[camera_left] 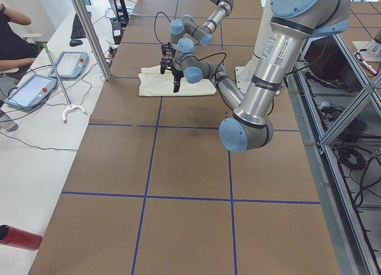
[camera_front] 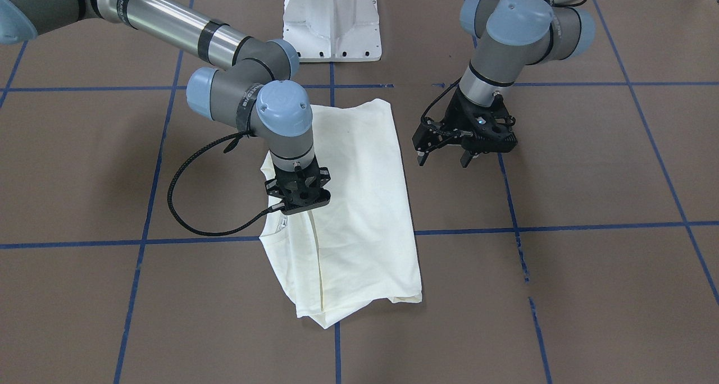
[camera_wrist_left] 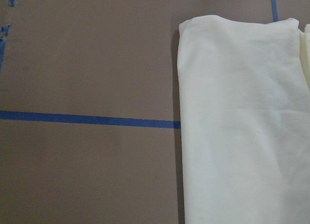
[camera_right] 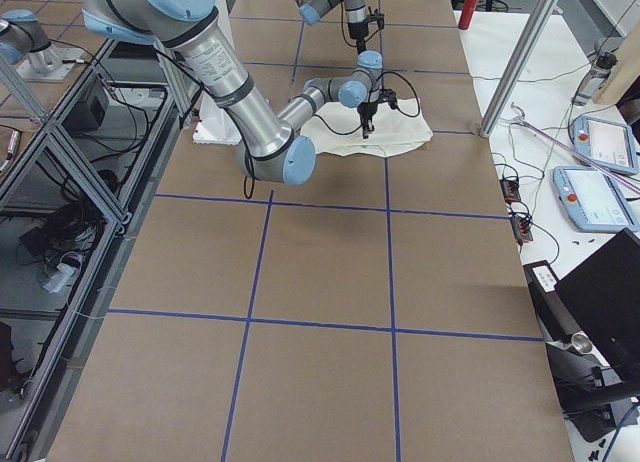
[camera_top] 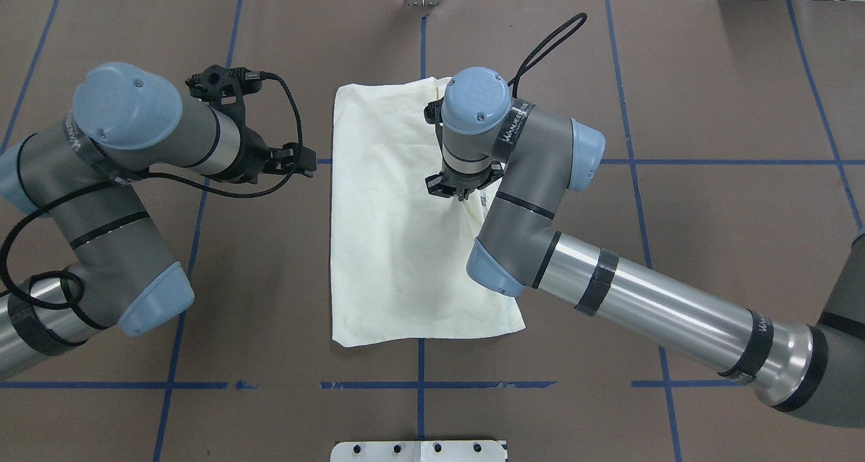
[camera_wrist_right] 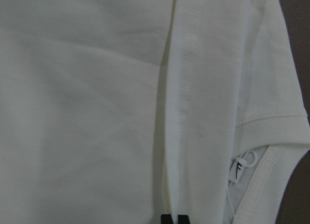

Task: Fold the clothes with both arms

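I judge the job roughly half done. The T-shirt (camera_front: pixel 359 204) lies on the counter (camera_front: pixel 590 176) between the two arms as a long narrow panel. It is already folded over once and the plain cream side is up, with no print showing. Its long axis runs away from the robot's base, and it crosses one of the blue tape lines (camera_front: pixel 561 225).

The right pincer (camera_wrist_right: pixel 174 219) is down on the cloth, towards the edge on its own side. In its wrist view the two black tips sit together, with a raised, stitched fold running straight into them. I take it to be clamped on that ridge of the shirt, though the cloth between the tips is hard to see. The ribbed neck (camera_wrist_right: pixel 271 124) and a small label (camera_wrist_right: pixel 240 168) show just beside it.

The left pincer (camera_front: pixel 442 158) hangs just beside the shirt's other long edge. Its fingers are spread apart and it holds nothing. Its wrist view shows only that clean folded edge and bare counter.

In my judgement, what is left is the crosswise folding, bringing one short end over the other so the panel becomes a compact stack. The end farthest from the base (camera_front: pixel 320 314) also looks untidy, with layers stepped and a corner poking out, so it may need squaring first. The left arm has to take hold before any two-armed fold can begin.
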You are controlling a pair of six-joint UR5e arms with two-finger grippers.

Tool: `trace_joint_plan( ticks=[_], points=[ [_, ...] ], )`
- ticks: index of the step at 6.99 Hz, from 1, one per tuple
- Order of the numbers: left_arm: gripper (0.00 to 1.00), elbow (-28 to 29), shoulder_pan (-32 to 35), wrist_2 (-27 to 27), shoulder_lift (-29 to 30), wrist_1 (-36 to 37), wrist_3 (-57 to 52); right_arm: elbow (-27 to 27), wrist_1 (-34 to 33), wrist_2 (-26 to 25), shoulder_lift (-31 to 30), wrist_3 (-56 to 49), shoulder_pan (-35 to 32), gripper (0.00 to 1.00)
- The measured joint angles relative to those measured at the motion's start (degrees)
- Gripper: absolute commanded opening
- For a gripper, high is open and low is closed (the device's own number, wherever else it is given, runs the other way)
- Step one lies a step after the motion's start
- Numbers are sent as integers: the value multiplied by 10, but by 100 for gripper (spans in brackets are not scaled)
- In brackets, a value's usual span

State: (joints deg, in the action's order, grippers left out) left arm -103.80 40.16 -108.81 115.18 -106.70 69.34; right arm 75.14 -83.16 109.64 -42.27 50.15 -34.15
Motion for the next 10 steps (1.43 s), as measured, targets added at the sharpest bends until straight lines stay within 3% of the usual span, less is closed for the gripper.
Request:
trace_joint_plan(
  ticks=[4,5,6,7,10],
  points=[
    [100,2,-1,0,2,0,3,29,-6,2,-38,-9,-20,0],
    [100,4,-1,0,2,0,3,54,-6,2,-62,-12,-24,22],
    [100,6,-2,0,2,-1,3,77,-8,3,-81,-14,-25,65],
    [100,9,-3,0,1,-6,3,90,-13,3,-91,-14,-25,100],
    [100,13,-3,0,0,-17,4,98,-14,1,-91,-14,-26,100]
  ],
)
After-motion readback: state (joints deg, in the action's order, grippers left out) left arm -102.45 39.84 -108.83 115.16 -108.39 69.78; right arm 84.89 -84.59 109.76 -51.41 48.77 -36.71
